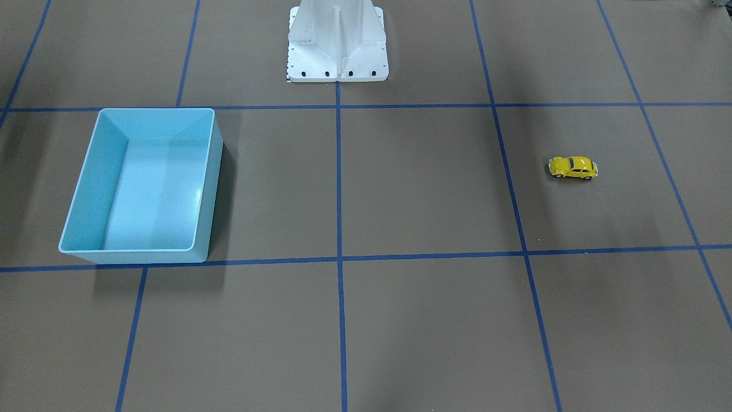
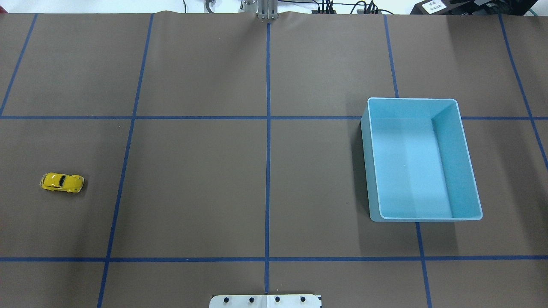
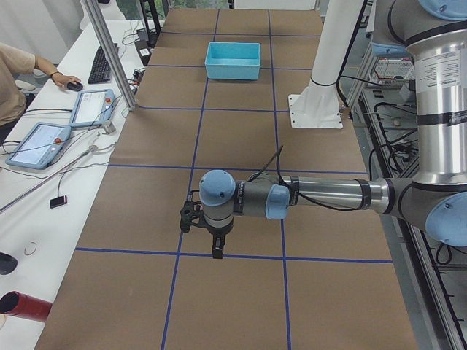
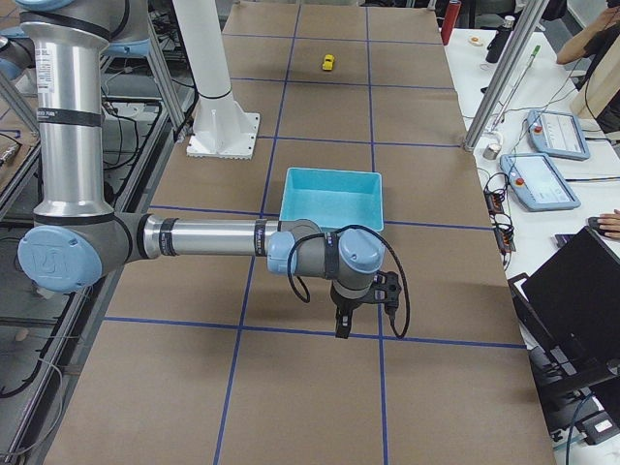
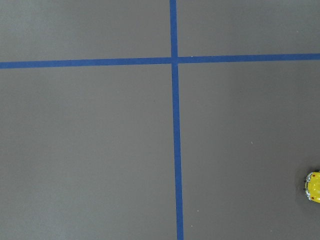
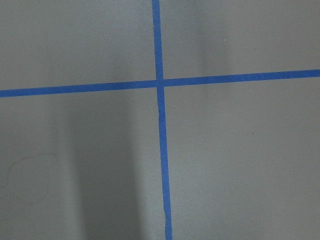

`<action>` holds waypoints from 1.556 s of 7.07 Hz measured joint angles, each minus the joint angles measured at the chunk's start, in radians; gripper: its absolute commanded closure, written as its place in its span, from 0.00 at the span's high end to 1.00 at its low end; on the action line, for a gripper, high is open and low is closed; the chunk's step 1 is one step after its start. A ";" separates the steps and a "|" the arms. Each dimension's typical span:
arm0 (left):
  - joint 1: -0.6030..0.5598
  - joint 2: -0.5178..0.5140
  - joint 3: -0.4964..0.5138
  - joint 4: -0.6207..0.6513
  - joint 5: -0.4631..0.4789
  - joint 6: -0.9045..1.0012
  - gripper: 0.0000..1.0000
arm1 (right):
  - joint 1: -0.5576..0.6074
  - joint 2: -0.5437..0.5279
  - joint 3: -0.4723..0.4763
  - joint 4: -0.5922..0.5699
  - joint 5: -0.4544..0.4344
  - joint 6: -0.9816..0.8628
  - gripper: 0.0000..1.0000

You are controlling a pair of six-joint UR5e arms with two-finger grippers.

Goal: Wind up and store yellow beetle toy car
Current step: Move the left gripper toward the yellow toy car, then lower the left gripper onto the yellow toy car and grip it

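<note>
The yellow beetle toy car stands free on its wheels at 9 o'clock on the surface. The open blue bin sits at 3 o'clock to receive it. The left gripper and right gripper are both wide open.

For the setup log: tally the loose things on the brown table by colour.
Yellow: 1, the yellow beetle toy car
Light blue: 1, the blue bin
Total: 2
</note>
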 measured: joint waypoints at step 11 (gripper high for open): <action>0.705 -0.161 -0.249 -0.027 0.182 0.019 1.00 | -0.001 0.011 -0.005 -0.001 0.000 -0.002 0.99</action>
